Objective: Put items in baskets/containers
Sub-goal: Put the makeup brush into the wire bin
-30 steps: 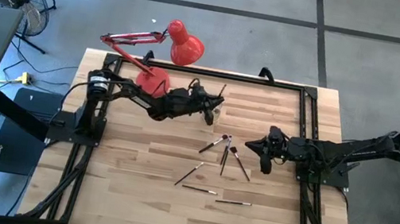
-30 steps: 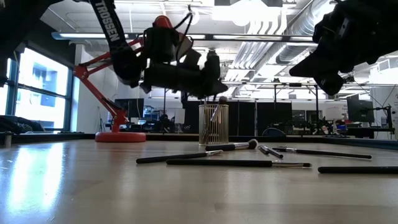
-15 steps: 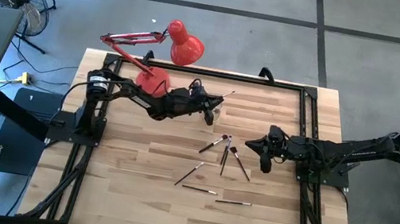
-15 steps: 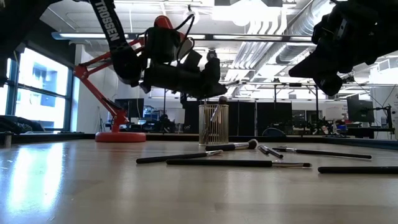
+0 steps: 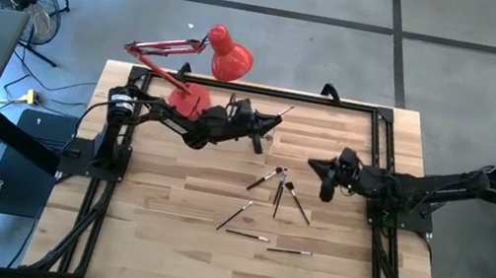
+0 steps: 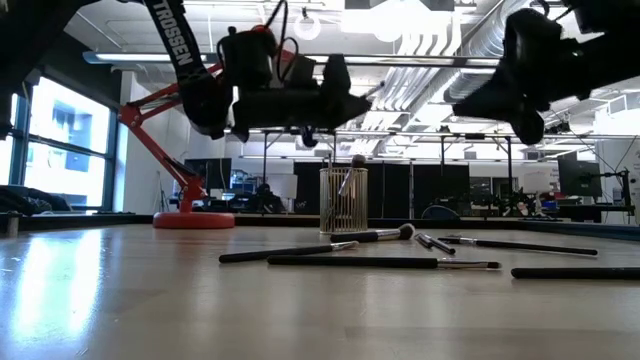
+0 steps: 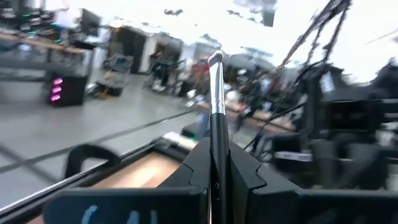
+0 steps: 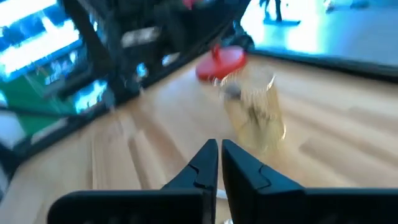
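Cup (image 6: 343,200) sits at table (image 5: 163,235) 12 o'clock, just right of lamp base (image 5: 189,100). Loose brushes (image 5: 279,196) scattered centre to 5 o'clock. Left gripper (image 5: 262,131) over cup; right gripper (image 5: 324,183) at 3 o'clock.

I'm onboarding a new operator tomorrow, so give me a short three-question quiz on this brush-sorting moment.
1. True or false: the left end effector is shut on a brush.
2. How many brushes lie loose on the table in the high view?
A. two
B. seven
C. twelve
3. Fill in: the glass cup already holds at least ____ brush.

Key
1. True; the left wrist view shows a handle clamped between the fingers, above the table beside the cup.
2. B; they lie scattered mid-table, between the cup and the near edge.
3. One; a bristle head pokes above the rim in the low view. The right end effector hangs shut and empty, facing the cup.
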{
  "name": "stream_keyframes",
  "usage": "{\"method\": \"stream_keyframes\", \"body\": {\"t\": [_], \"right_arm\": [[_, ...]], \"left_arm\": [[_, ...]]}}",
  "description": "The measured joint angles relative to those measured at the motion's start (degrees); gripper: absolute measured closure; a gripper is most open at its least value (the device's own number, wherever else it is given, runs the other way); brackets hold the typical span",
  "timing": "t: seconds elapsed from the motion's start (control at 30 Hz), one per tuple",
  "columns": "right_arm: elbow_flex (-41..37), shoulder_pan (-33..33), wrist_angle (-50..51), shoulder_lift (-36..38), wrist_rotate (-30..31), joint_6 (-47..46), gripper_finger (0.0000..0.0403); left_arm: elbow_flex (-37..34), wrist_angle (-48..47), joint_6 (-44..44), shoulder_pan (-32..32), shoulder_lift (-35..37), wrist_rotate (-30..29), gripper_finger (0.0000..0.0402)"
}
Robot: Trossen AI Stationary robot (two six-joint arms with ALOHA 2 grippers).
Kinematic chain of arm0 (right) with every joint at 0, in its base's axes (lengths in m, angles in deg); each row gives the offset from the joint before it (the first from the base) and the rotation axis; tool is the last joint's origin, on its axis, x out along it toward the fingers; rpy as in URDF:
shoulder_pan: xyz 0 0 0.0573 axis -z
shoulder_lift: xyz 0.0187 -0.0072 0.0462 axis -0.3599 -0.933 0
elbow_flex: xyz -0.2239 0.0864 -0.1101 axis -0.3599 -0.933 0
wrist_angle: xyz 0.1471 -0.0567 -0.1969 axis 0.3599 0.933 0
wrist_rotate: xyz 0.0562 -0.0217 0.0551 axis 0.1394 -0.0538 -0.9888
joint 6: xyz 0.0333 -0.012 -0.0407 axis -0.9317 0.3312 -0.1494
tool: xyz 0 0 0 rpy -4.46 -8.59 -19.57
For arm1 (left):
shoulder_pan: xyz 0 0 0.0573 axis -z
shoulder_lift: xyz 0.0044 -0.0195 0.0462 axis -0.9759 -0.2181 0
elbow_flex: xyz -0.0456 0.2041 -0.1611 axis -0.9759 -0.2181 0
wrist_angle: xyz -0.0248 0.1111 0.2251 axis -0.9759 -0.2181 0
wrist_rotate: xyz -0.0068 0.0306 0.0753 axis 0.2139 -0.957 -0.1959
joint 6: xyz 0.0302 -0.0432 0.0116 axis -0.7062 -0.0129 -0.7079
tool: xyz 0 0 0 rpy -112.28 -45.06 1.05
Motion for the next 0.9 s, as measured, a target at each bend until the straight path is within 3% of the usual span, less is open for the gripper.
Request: {"method": "stream_keyframes", "body": {"t": [0.23,0.53,0.7,0.9], "right_arm": [[4.06,8.14,-5.95,-0.63,-4.3,5.85,0.0336],[11.83,16.34,-6.91,-12.18,-19.72,8.1,0.0287],[12.15,16.6,-16.55,-15.19,-20.89,10.24,0.0284],[12.26,16.6,-18.99,-14.03,-20.24,11.17,0.0284]], "left_arm": [[0.16,1.42,1.89,2.34,0.02,1.37,0.0389],[8.82,-7.66,-1.14,5.66,0.02,3.08,0.0389],[11.5,-10.52,-2.19,5.55,0.24,4.47,0.0389],[11.37,-11.52,-1.94,5.68,0.07,5.99,0.0389]]}}
